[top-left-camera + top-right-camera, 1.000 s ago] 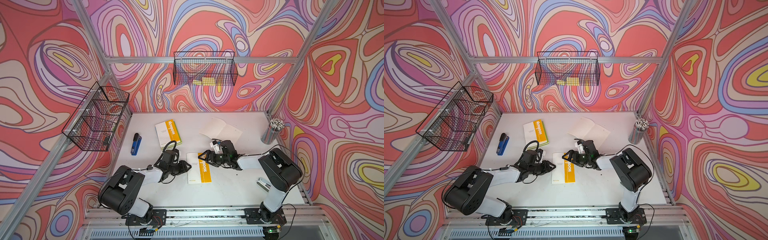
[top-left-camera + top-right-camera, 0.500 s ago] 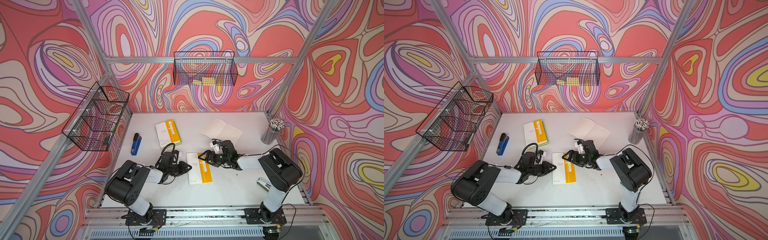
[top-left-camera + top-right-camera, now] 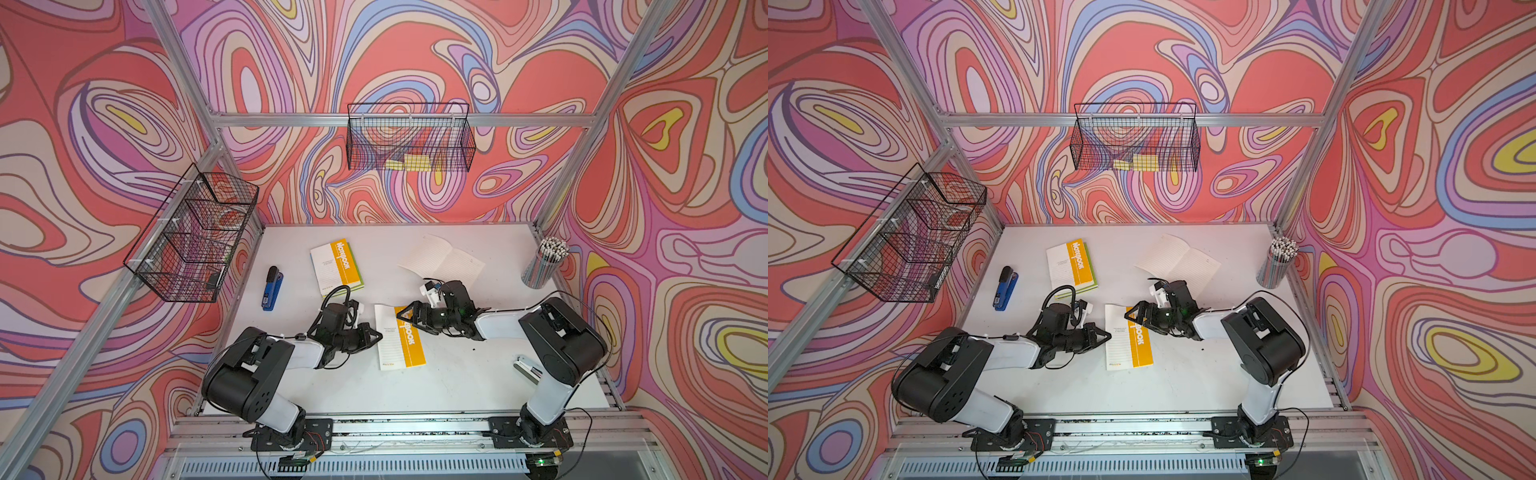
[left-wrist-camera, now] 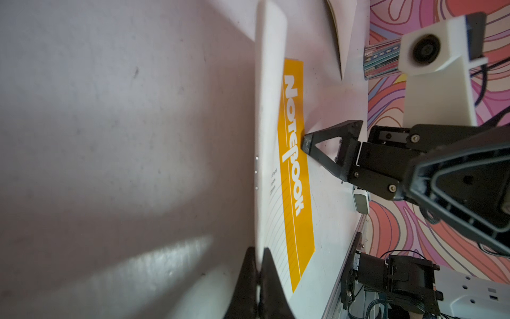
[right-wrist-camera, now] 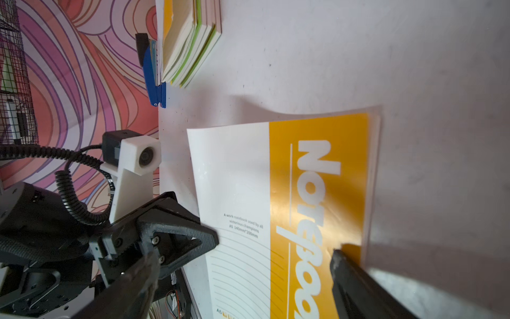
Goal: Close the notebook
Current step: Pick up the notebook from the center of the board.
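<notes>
Room: table (image 3: 457, 386) is bare from the notebook (image 3: 399, 343) forward to the front rail. A silver item (image 3: 525, 371) sits by the right arm base, near the right edge. Behind the left wrist is a notebook stack (image 3: 336, 264), with a blue stapler (image 3: 272, 289) toward the left edge. Open lined notebook (image 3: 442, 262) is just behind the right wrist, pencil cup (image 3: 544, 264) in the back right corner.

Left gripper (image 3: 378, 336): jaws fully together, low on the table, tips at the notebook's white long edge. Left wrist view shows that edge running into the tips; can't tell if a sheet is pinched.

Right gripper (image 3: 403, 318): jaws wide apart, one over the other. Lower finger (image 5: 347, 265) rests on the orange band by the spine edge, nothing gripped.

Notebook is closed, cover up, mid-table, between the two grippers.
</notes>
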Robot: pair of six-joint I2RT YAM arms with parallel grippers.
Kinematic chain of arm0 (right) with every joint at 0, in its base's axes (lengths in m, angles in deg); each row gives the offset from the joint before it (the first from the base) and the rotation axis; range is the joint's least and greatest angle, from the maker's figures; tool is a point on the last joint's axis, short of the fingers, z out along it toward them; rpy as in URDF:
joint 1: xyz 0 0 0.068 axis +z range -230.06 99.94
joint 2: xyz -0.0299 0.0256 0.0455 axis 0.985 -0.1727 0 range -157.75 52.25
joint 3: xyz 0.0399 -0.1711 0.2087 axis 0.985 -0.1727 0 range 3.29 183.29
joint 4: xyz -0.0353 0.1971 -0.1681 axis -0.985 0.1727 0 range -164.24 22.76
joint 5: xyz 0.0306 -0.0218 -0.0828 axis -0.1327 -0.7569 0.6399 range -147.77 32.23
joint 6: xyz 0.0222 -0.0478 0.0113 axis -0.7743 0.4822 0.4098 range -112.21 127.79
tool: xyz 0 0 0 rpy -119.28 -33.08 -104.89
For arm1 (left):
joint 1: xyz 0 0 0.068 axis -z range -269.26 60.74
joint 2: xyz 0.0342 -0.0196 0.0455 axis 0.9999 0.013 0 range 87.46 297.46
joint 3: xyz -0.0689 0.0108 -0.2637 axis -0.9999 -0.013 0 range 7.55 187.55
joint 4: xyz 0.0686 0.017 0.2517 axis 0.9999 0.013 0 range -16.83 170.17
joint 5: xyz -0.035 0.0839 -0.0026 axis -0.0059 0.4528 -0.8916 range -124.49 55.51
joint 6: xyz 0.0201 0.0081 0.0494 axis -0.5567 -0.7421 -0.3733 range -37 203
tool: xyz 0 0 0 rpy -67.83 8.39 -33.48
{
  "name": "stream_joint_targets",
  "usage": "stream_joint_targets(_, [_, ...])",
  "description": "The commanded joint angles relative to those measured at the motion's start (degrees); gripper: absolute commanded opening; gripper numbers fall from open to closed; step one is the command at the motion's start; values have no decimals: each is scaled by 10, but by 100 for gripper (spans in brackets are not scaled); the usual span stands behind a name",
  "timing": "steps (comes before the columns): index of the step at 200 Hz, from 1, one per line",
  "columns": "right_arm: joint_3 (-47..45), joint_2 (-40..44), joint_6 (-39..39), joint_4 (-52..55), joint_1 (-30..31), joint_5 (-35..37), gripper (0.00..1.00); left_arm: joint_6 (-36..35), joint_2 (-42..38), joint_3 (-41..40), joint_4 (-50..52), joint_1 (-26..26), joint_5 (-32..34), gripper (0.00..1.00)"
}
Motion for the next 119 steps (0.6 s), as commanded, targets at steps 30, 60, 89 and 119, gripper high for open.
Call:
stream_joint_targets(30, [5,95,59,123,3,46,98,-27,-40,57,77,-1,-9,0])
stream_joint_targets(60, [13,133,72,161,3,49,98,-68,-75,130,197,-1,4,0])
stream_joint_targets(89, [38,151,99,209,2,62,98,-100,-91,201,291,-4,4,0])
stream_joint_targets(119, [51,155,115,229,-2,68,98,-120,-83,262,339,-23,-18,0])
